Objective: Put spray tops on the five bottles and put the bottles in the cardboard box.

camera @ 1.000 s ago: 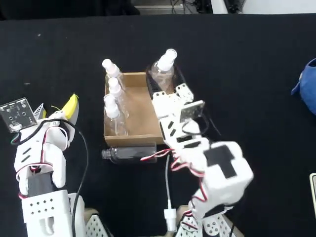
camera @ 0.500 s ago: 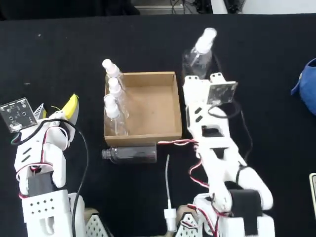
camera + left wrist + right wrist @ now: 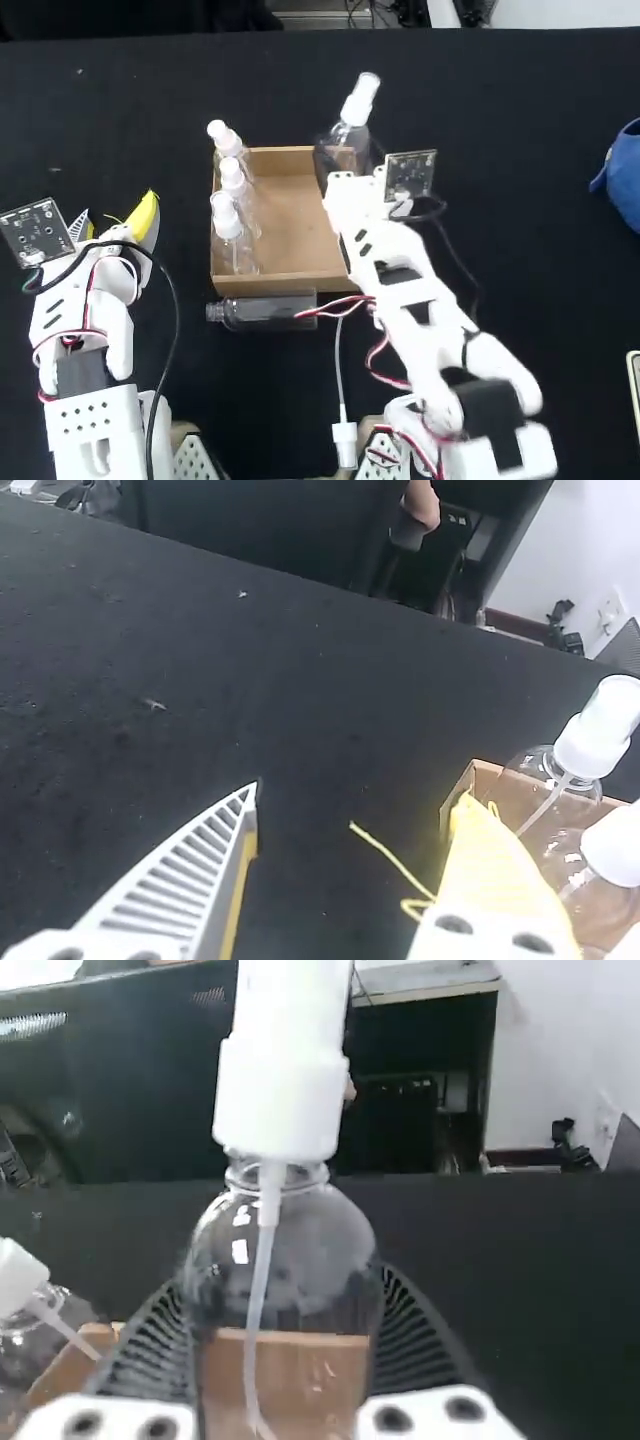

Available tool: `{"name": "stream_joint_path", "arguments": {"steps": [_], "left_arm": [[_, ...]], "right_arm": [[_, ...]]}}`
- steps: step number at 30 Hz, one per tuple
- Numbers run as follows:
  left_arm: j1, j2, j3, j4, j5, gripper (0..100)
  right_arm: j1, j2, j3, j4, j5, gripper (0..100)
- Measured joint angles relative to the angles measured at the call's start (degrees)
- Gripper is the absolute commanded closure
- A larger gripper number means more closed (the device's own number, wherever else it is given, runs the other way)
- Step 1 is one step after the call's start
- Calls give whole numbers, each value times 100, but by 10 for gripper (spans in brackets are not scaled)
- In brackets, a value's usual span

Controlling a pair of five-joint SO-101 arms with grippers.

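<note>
My right claw [image 3: 347, 158], pinching a capped bottle [image 3: 352, 122], swung back left to the cardboard box [image 3: 290, 277], far-right corner. Three capped bottles [image 3: 230, 205] boxed; uncapped bottle [image 3: 265, 311] and spray top [image 3: 344, 442] lie on the bench [image 3: 520, 200]. Left claw [image 3: 345, 880] spread.

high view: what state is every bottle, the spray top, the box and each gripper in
Box: open.
Three bottles: capped, standing in the box.
Held bottle: capped, upright, at the box's far corner.
Lying bottle: uncapped, on its side.
Spray top: loose on the table.
Left gripper: open, empty.
Right gripper: shut on held bottle.
</note>
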Motion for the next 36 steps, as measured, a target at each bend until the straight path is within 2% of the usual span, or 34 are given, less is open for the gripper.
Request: {"name": "stream_joint_path", "arguments": {"steps": [6, 13, 23, 27, 31, 36], "left_arm": [[0, 0, 0, 0, 0, 816], [0, 0, 0, 0, 0, 816], [0, 0, 0, 0, 0, 816], [0, 0, 0, 0, 0, 816], [0, 0, 0, 0, 0, 816], [0, 0, 0, 0, 0, 816]], "right_arm": [[-9, 1451, -211, -1477, 0, 988], [-132, 2382, -589, -2295, 484, 988], [-396, 2813, -958, -2453, 633, 988], [-378, 2752, -897, -2857, 633, 988], [-141, 2084, -369, -2945, 633, 988], [765, 967, -18, -2444, 633, 987]]}}
